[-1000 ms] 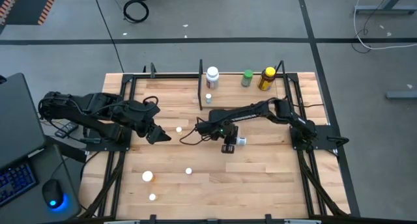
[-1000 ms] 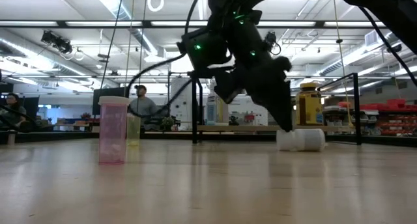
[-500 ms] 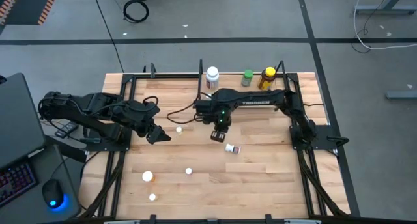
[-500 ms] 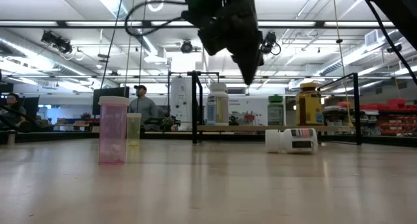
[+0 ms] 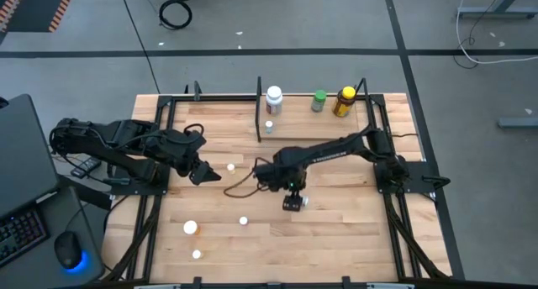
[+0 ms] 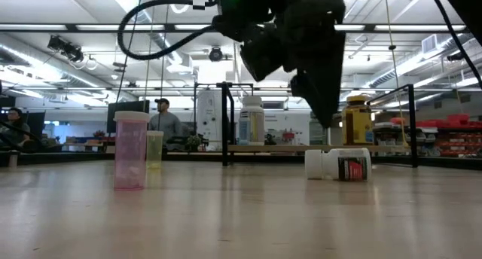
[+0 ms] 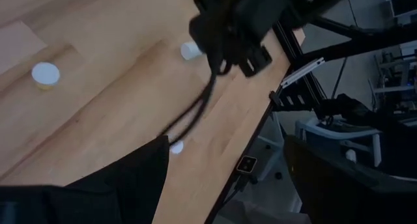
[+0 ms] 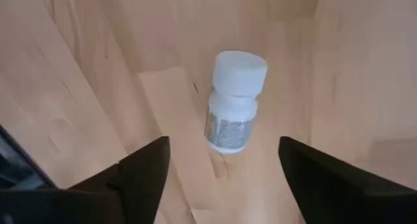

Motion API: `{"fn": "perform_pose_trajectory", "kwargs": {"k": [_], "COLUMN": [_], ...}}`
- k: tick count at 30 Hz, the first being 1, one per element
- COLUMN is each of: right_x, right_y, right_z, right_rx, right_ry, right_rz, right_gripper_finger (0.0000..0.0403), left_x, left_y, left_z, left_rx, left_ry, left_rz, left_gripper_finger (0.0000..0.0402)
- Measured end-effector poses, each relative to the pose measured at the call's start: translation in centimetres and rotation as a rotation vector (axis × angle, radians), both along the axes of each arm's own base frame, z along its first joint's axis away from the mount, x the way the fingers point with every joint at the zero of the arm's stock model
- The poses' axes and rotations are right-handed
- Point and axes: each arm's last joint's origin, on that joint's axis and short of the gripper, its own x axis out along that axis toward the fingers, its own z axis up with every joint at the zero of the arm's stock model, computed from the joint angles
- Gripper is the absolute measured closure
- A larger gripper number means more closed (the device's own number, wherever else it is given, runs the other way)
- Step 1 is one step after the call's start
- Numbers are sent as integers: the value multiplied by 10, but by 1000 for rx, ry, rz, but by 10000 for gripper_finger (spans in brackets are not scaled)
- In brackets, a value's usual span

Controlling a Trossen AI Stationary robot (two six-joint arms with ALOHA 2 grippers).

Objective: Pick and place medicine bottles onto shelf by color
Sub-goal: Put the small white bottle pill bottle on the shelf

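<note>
A white bottle [image 8: 234, 103] lies on its side on the tabletop near the middle [image 5: 299, 202], showing in the low view as a capped bottle with a dark label [image 6: 339, 165]. My right gripper [image 8: 223, 146] hangs open just above it, one finger on either side, touching nothing. My left gripper [image 5: 206, 173] waits open at the table's left. A white bottle [image 5: 274, 100], a green one [image 5: 319, 101] and a yellow one [image 5: 344, 102] stand upright on the shelf [image 5: 296, 112] at the far edge.
Small white-capped vials stand loose on the table [image 5: 230, 166], [image 5: 243, 221], [image 5: 191, 228], and another [image 5: 269, 127] stands by a black shelf post. A pink vial [image 6: 130, 150] stands near the low camera. Black frame rails run along both table sides. A person stands beyond the table.
My right gripper rose from the lying white bottle, swung toward the far edge, then came back down over it and opened. The bottle stayed on its side and shifted a little toward the near edge.
</note>
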Motion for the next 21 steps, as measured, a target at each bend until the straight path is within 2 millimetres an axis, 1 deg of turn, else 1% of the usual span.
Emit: {"fn": "perform_pose_trajectory", "kwargs": {"k": [4,8,12,16,19,21], "right_x": [5,8,6,-3,-8,-7], "right_y": [5,5,5,5,4,4], "right_z": [-9,-17,-32,-48,-55,-56], "right_rx": [-4,-5,-4,-7,-16,-13], "right_ry": [-53,-88,-98,-49,-16,-34], "right_rz": [-51,-91,-104,-125,-125,-126], "right_gripper_finger": [101,113,128,134,135,135], "left_x": [0,0,0,0,0,0], "left_y": [0,0,0,0,0,0], "left_z": [0,0,0,0,0,0], "left_rx": [7,2,2,6,8,9], "left_ry": [-1,-1,-1,-1,-2,-2], "left_rz": [11,15,14,11,9,9], "left_gripper_finger": [95,95,95,95,95,95]}}
